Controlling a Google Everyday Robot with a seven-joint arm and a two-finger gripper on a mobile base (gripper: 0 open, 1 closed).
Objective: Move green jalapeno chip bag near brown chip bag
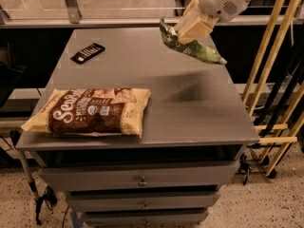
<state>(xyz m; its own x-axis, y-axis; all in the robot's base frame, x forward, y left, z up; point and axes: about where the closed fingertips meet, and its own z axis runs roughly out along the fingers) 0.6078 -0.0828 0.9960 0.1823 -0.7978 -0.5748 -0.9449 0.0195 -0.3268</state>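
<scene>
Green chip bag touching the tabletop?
No, the gripper holds the green jalapeno chip bag in the air above the table, at its far right side.

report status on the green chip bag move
Tool above far right of table, shut on green jalapeno chip bag, bag clear of the surface. Brown chip bag flat at front left. Black snack bar far left, off the likely path.

Claw point(186, 32) aloft upper right, clamped
</scene>
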